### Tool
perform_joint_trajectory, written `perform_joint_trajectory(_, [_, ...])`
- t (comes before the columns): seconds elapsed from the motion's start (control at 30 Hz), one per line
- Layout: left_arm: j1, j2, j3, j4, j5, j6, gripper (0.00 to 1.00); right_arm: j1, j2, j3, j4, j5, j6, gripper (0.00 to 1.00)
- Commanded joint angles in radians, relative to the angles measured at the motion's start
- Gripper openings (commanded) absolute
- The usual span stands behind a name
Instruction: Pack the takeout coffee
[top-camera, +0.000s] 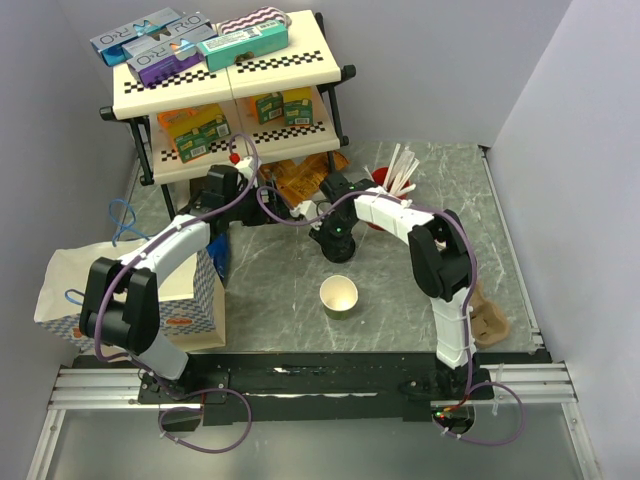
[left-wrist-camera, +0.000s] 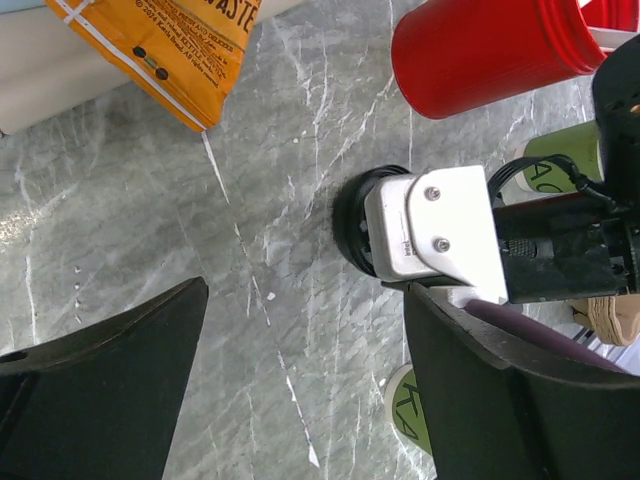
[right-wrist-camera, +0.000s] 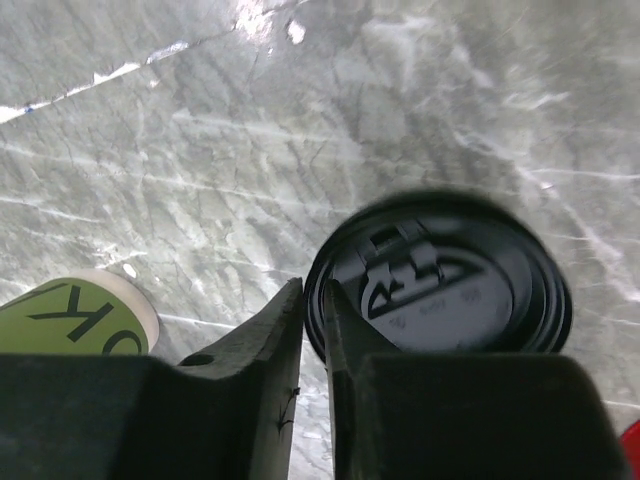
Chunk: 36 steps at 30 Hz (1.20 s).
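From above, the small green paper cup (top-camera: 339, 297) stands open near the right pincer (top-camera: 335, 243), on its base side. The left pincer (left-wrist-camera: 305, 300), released wide, faces the right arm's white bracket (left-wrist-camera: 440, 235), which half hides the round black plastic lid (left-wrist-camera: 350, 215). Up close, the right pincer is clenched on the lid's rim.

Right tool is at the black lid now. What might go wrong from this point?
1. The right tool pinches only the thin rim of the lid, which lies flat on the table; the lid may slip or swing out when lifted.
2. A green cup sits close beside that tool; a sideways move might knock it.
3. The red cup is close to the lid; the arm might bump it.
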Motion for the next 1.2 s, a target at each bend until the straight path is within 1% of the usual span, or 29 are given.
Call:
perform_joint_trajectory(0.0, [0.003,-0.01,0.009,0.035,0.005,-0.008,0.86,0.009,0.02,0.064,-0.017,-0.012,0.004,0.19])
perform_joint_trajectory(0.03, [0.004,-0.01,0.009,0.038,0.003,-0.008,0.86,0.009,0.02,0.066,-0.017,-0.012,0.004,0.17])
perform_joint_trajectory(0.07, [0.004,-0.01,0.008,0.04,0.006,-0.009,0.86,0.009,0.02,0.069,-0.018,-0.014,0.002,0.13])
perform_joint_trajectory(0.13, [0.005,-0.009,0.008,0.044,0.008,-0.011,0.86,0.009,0.021,0.07,-0.023,-0.014,-0.001,0.1])
perform_joint_trajectory(0.27, [0.007,-0.004,0.005,0.049,0.012,-0.021,0.86,0.009,0.029,0.077,-0.032,-0.017,-0.002,0.0])
perform_joint_trajectory(0.5, [0.008,0.003,-0.003,0.054,0.031,-0.04,0.85,-0.022,-0.005,0.116,-0.06,-0.054,0.042,0.0])
perform_joint_trajectory(0.67, [0.008,0.008,-0.03,0.098,0.076,-0.087,0.85,-0.06,-0.019,0.15,-0.079,-0.13,0.097,0.0])
perform_joint_trajectory(0.87, [-0.012,0.051,-0.057,0.23,0.167,-0.207,0.85,-0.094,-0.029,0.118,-0.035,-0.161,0.16,0.0])
perform_joint_trajectory(1.0, [-0.036,0.12,-0.011,0.227,0.161,-0.215,0.86,-0.104,-0.06,0.081,0.011,-0.169,0.192,0.0])
perform_joint_trajectory(1.17, [-0.053,0.175,0.019,0.233,0.156,-0.268,0.86,-0.115,-0.097,0.04,0.065,-0.193,0.223,0.0])
